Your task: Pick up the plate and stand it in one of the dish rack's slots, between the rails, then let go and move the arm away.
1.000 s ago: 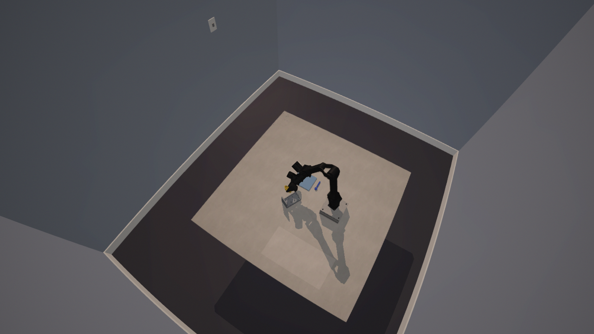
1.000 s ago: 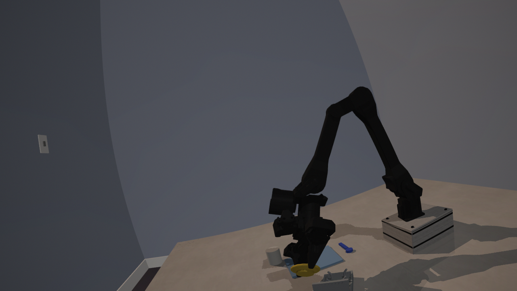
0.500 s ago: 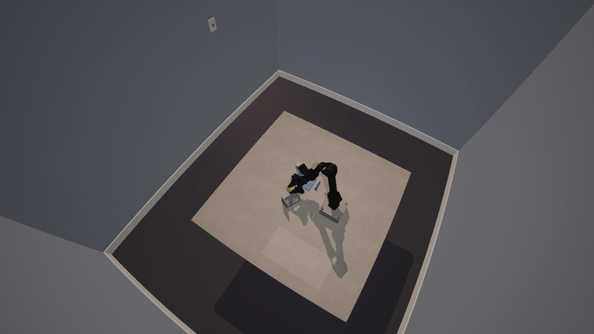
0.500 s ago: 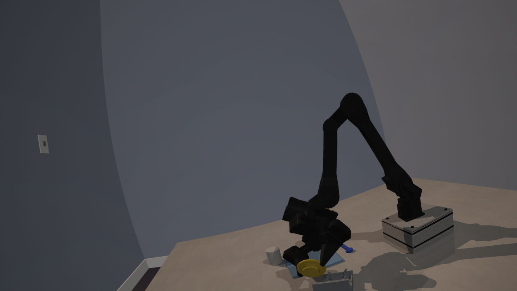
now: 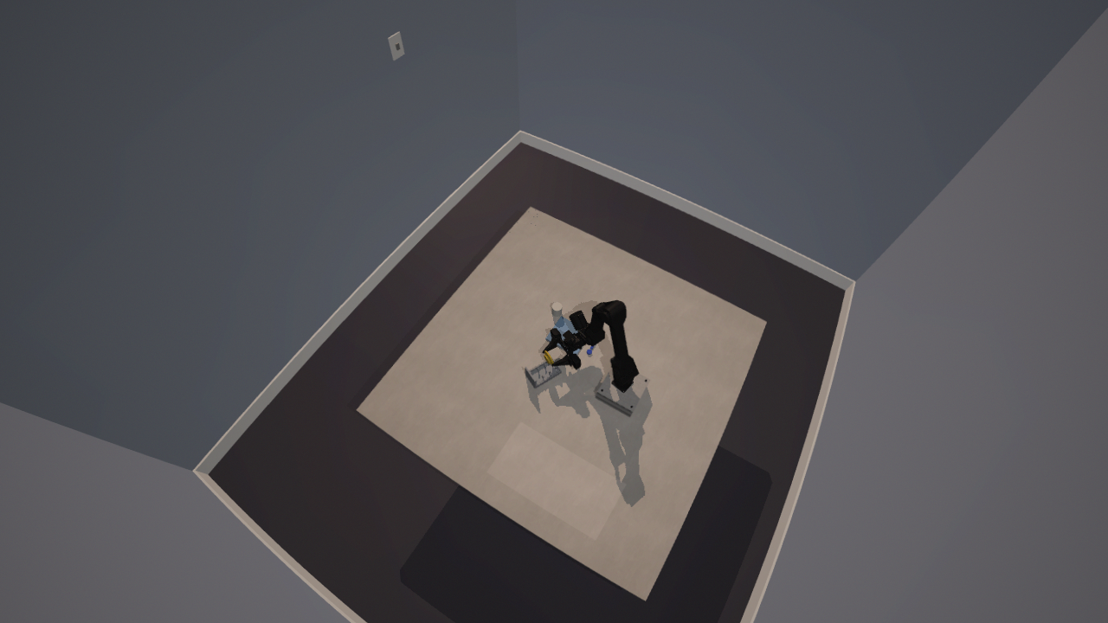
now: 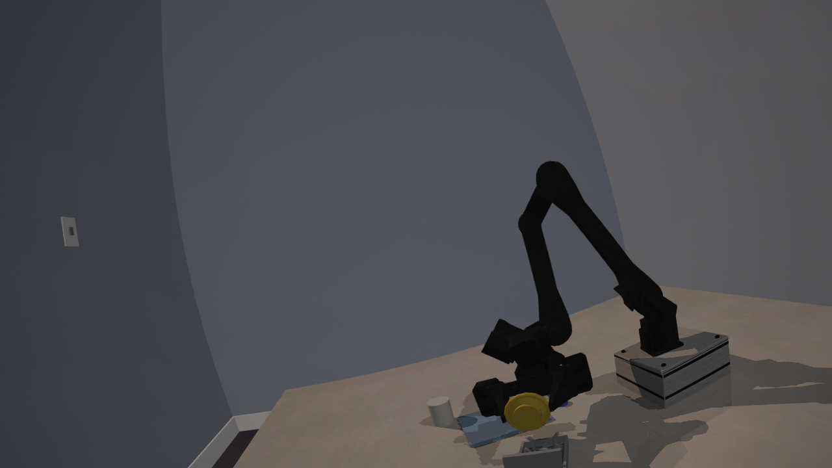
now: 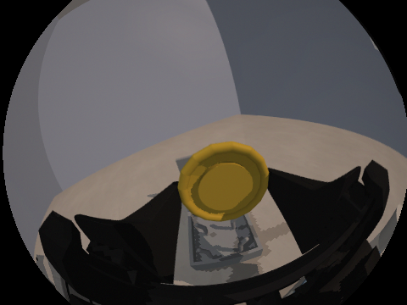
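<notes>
The yellow plate [image 5: 548, 356] [image 6: 526, 412] [image 7: 225, 186] is held steeply tilted, close to upright, between the fingertips of my gripper [image 5: 552, 356] [image 6: 526, 407] [image 7: 223, 180], which is shut on it at opposite edges of its rim. The grey dish rack [image 6: 533, 461] [image 5: 529, 378] [image 7: 225, 260] stands on the table. The plate is in the air near the rack, above it and on the side toward the blue board. In the wrist view the plate hides the rack's far part. In the exterior view the rack's lower part is cut off by the frame's edge.
A light blue board [image 6: 484, 433] [image 5: 561, 324] lies partly under my gripper. A white cylinder [image 5: 557, 310] [image 6: 440, 411] stands at the board's edge. A blue spoon-like thing [image 5: 590, 350] [image 6: 564, 403] lies near the board. The arm's base block [image 5: 616, 398] [image 6: 671, 378] stands on the table.
</notes>
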`<state>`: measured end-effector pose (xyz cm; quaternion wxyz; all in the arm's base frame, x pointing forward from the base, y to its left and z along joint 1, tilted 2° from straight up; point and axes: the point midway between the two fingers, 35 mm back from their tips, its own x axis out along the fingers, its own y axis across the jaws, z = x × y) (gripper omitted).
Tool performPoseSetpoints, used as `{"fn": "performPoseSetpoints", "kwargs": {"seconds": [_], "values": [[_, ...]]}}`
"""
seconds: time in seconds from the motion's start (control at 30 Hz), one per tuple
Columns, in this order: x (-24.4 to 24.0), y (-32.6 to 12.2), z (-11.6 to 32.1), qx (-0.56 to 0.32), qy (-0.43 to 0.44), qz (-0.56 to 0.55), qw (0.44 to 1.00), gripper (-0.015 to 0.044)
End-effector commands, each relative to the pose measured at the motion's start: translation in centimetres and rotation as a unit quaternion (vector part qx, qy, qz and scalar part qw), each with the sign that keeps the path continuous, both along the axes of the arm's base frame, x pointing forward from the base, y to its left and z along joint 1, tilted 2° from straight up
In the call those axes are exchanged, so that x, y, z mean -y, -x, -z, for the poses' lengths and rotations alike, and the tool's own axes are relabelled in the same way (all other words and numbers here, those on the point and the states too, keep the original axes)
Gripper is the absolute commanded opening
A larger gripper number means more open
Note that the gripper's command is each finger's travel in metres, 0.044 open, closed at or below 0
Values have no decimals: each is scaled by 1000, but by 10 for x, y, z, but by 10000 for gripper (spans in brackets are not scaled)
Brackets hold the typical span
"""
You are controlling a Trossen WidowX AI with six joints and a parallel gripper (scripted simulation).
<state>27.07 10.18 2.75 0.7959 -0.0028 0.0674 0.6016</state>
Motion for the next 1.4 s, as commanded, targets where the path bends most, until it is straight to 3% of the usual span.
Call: {"fn": "performPoseSetpoints", "kwargs": {"seconds": [0.0, 0.43, 1.37], "values": [[2, 18, -4, 61, -20, -17, 998, 0], [2, 19, -3, 64, -21, -18, 998, 0], [-1, 13, 43, 61, -20, -17, 998, 0]]}}
